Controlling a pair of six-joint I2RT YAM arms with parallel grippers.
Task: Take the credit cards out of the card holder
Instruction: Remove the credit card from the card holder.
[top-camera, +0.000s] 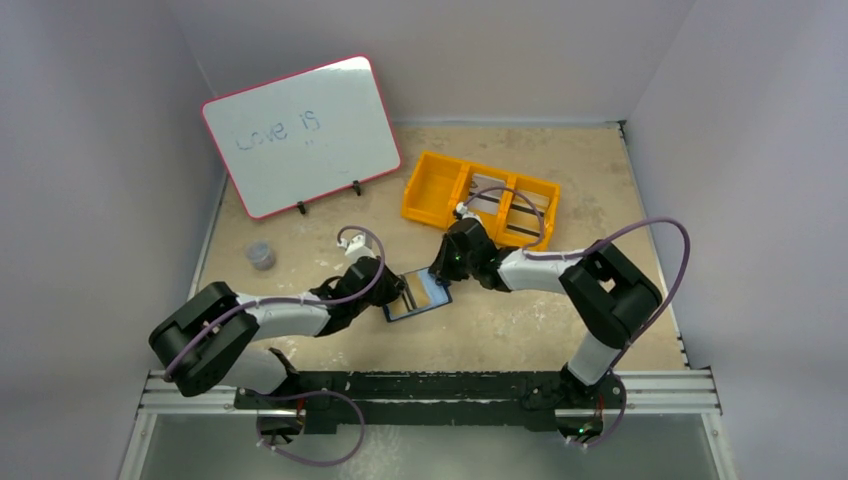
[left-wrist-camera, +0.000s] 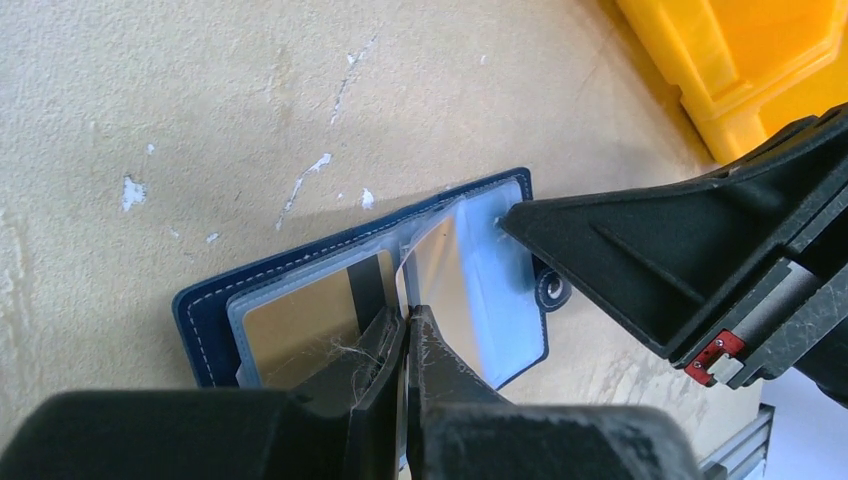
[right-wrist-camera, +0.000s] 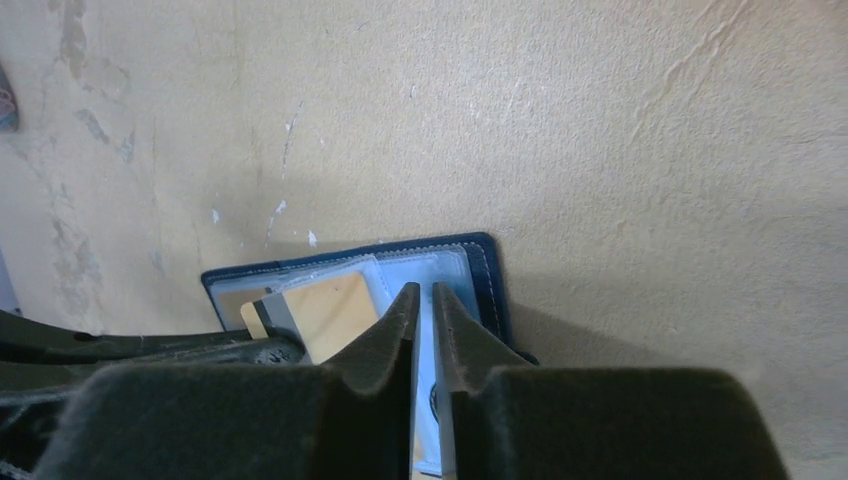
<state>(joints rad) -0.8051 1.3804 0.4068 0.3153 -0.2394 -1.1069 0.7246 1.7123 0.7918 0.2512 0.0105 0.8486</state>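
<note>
The worktop carries everything. The orange tray sits well beyond both pairs of fingers. It already has grey cards in two compartments, so it looks like the drop-off for whatever you pull next.

The card holder lies opened flat directly under both sets of fingertips, navy cover down and pockets up. That way the sleeves face you and the worktop takes the pull.

Your left fingers are closed on the clear pocket leaf, pinching its near edge and curling it upward. That lift probably serves to peel this leaf off the one beneath and open the way to a card.

Your right fingers come in from the opposite side, their tip touching the far corner of that same leaf. Only a thin slit shows between them, with pale plastic visible in it. I cannot tell whether they are gripping the leaf or just resting on it.

Two credit cards, tan-faced with a dark stripe, are still in the holder. One lies just beside your left fingertips, on the side away from your right fingers. In the right wrist view the other sits skewed, a corner near the pocket's edge, so it may be partly out.
</note>
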